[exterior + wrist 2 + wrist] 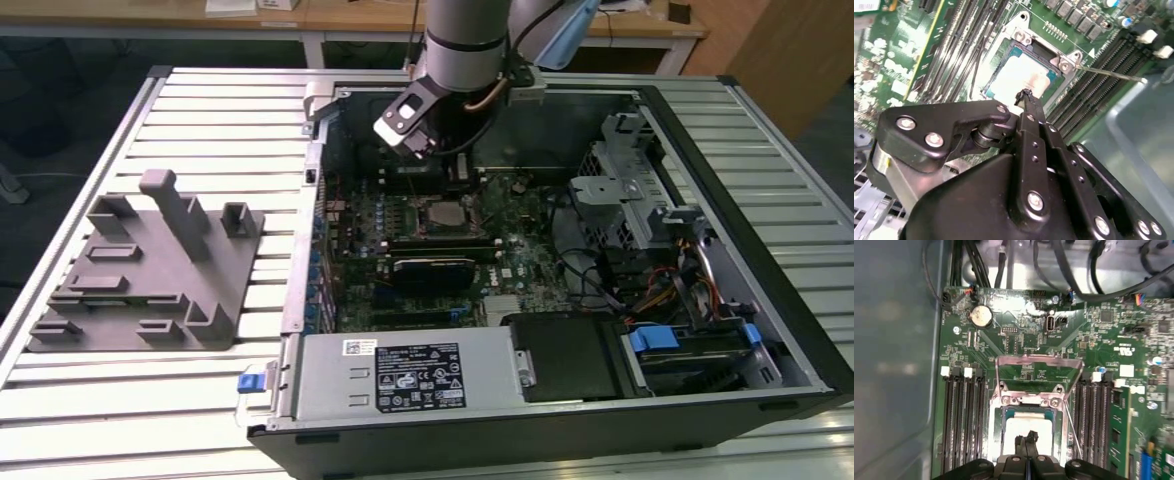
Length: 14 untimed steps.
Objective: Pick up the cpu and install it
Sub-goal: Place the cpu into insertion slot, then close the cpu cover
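In the exterior view my grey metal arm (461, 40) reaches down into an open black computer case (534, 440) lying on a pale slatted metal desk (134, 400). My wrist hangs over the far part of the green motherboard (521, 215), just beyond the dark square socket with a metal surround (438, 215). A grey plastic fixture with upright posts (147, 280) stands on the desk, close beside the case, towards the exterior view's left.

In the second wrist view my black pincer (1025, 95) points down at the small flat square cpu with a silvery-white metal top (1021, 75). The cpu lies flat inside the socket (1054, 75). My fingers (1030, 130) are pressed together and hold nothing. The tips are right at the cpu's near edge; whether they touch it I cannot tell. Rows of long black memory slots (954, 45) run beside the socket, and a thin metal lever wire (1109, 72) stretches away from one of its corners.

In the first wrist view the pincer (1026, 436) is closed the same way – two tips meeting over the cpu (1019, 426), which is seated in the socket (996, 432). The socket's silvery hinged metal frame (1039, 359) stands swung up off the cpu, so the chip is uncovered. Black memory slots (961, 420) flank the socket on both sides, and a round silver coin cell (980, 316) sits on the motherboard (1019, 340) beyond the frame.
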Available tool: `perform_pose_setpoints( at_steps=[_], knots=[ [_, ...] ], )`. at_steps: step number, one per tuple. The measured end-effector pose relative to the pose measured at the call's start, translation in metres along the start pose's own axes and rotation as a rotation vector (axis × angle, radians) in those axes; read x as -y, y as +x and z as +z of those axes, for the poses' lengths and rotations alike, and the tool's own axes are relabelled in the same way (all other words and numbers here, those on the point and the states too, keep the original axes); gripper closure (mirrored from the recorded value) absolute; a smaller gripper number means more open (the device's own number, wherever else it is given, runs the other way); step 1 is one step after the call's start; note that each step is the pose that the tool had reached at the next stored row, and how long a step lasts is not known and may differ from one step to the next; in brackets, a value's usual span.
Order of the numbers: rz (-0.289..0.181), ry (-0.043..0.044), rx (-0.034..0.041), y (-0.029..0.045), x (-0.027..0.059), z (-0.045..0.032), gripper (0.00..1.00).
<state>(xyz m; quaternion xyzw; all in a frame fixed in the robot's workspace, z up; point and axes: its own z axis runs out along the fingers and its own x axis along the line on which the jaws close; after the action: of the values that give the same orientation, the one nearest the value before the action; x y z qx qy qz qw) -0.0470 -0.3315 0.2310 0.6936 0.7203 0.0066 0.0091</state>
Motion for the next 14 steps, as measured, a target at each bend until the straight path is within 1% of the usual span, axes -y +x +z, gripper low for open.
perform_pose_setpoints(
  at_steps=[4,6,7,14],
  knots=[
    [0.0,0.0,-0.0001,0.0,-0.0004,-0.016,0.89],
    [0.0,0.0,0.0,0.0,-0.0005,-0.0222,0.89],
    [0.0,0.0001,0.0002,0.0,-0.0005,-0.0241,0.89],
    [0.0,0.0001,0.0002,0.0,-0.0006,-0.0257,0.89]
  ],
)
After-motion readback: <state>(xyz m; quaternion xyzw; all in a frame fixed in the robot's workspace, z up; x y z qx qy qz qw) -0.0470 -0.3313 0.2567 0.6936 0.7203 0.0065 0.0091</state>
